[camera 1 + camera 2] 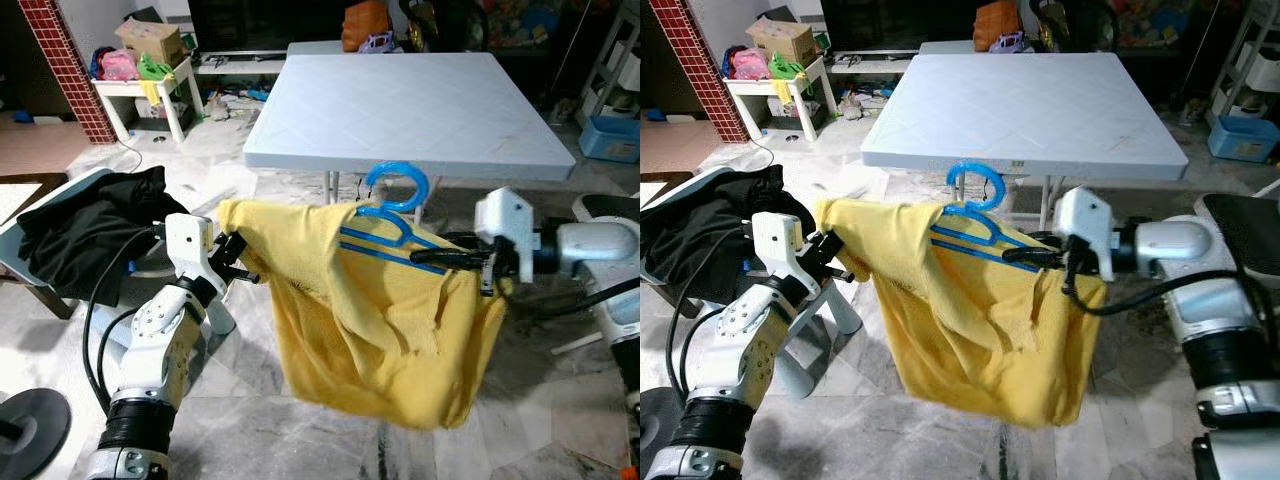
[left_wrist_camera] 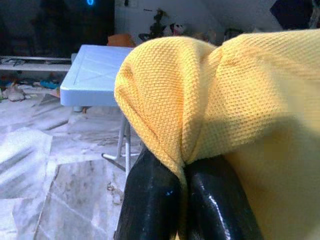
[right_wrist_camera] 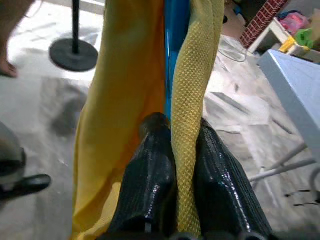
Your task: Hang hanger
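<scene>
Blue hanger (image 1: pixel 392 222) w/ yellow shirt (image 1: pixel 375 330) draped, held btwn claws: left claw (image 1: pixel 232 258) pinching shirt edge, right claw (image 1: pixel 450 257) pinching hanger+shirt.

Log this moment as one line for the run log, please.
left gripper: shut on yellow shirt edge | right gripper: shut on shirt and blue hanger | shirt half-draped, spread between arms | white table beyond

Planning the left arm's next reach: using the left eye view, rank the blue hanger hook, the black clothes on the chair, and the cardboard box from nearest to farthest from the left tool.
From the left tool:
1. Black clothes, just to its left on the chair.
2. Blue hanger hook, to its right above the yellow shirt.
3. Cardboard box, far back on the small white table.
</scene>
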Robot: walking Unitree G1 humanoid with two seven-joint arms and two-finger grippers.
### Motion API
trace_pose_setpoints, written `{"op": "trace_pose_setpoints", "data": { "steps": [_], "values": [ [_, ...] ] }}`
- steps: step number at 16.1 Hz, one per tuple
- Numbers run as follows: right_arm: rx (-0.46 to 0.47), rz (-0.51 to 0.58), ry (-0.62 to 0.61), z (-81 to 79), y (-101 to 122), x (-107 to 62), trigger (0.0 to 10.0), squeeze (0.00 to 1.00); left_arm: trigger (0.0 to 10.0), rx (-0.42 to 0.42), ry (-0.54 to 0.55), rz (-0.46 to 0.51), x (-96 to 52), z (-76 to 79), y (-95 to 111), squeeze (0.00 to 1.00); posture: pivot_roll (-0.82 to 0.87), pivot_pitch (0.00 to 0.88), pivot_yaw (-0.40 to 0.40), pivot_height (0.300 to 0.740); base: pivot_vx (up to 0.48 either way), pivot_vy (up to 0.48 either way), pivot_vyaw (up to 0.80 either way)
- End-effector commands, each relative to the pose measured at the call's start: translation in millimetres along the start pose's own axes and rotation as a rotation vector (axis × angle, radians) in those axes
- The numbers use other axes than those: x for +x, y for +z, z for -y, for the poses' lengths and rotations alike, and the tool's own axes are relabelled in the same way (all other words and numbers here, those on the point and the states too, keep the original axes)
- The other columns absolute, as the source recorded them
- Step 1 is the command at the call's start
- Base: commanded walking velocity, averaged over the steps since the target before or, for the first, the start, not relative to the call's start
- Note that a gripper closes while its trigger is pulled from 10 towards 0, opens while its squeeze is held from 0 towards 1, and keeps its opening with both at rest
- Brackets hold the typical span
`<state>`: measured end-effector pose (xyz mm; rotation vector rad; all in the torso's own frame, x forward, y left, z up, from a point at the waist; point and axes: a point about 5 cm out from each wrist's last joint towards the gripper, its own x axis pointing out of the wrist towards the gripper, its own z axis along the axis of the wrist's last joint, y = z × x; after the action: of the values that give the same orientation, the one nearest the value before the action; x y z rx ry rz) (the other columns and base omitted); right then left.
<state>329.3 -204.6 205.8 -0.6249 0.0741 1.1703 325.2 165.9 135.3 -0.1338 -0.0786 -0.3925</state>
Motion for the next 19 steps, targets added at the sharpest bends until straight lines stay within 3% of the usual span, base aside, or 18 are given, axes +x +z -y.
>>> {"op": "trace_pose_setpoints", "data": {
  "steps": [1,5,8,10,13,15,17,18,19],
  "values": [
    [-0.057,-0.039,-0.044,6.0,0.8,0.8,10.0,0.0,0.0,0.016,0.015,0.027,-4.4,-4.1,9.0,0.0,-0.01,0.0,0.063,0.74,0.0,0.0,0.0],
    [-0.137,-0.109,-0.076,8.6,-8.4,0.2,10.0,0.0,0.0,0.026,0.054,0.028,-16.9,-12.9,15.2,0.0,-0.01,0.0,0.056,0.74,0.0,0.0,0.0],
    [-0.137,-0.141,-0.045,4.2,-18.6,-12.2,10.0,0.0,0.0,0.035,0.113,0.087,-23.3,-24.5,34.8,0.0,0.0,0.0,0.047,0.74,0.0,0.0,0.0],
    [-0.114,-0.16,-0.013,2.4,-26.2,-31.0,10.0,0.0,0.0,0.037,0.198,0.136,-29.3,-43.5,54.9,0.0,-0.01,0.0,0.045,0.74,0.0,0.0,0.0],
    [-0.128,-0.256,0.052,-4.7,-36.0,-52.9,10.0,0.0,0.0,0.036,0.272,0.161,-32.4,-62.8,69.1,0.0,-0.02,0.0,0.048,0.74,0.0,0.0,0.0],
    [-0.24,-0.354,0.135,-11.9,-38.7,-58.4,10.0,0.0,0.0,-0.009,0.303,0.153,-30.5,-67.5,68.6,0.0,-0.03,0.0,0.052,0.74,0.0,0.0,0.0],
    [-0.27,-0.375,0.16,-13.4,-37.4,-59.4,10.0,0.0,0.0,-0.033,0.316,0.144,-30.3,-69.0,66.4,0.0,-0.03,0.0,0.053,0.74,0.0,0.0,0.0],
    [-0.353,-0.459,0.222,-17.1,-39.0,-65.3,10.0,0.0,0.0,-0.062,0.348,0.134,-31.4,-73.5,62.9,0.0,-0.03,0.0,0.053,0.74,0.0,0.0,0.0],
    [-0.365,-0.475,0.252,-19.0,-38.4,-67.8,10.0,0.0,0.0,-0.076,0.363,0.123,-32.3,-76.1,60.4,0.0,-0.03,0.0,0.053,0.74,0.0,0.0,0.0]
  ]
}}
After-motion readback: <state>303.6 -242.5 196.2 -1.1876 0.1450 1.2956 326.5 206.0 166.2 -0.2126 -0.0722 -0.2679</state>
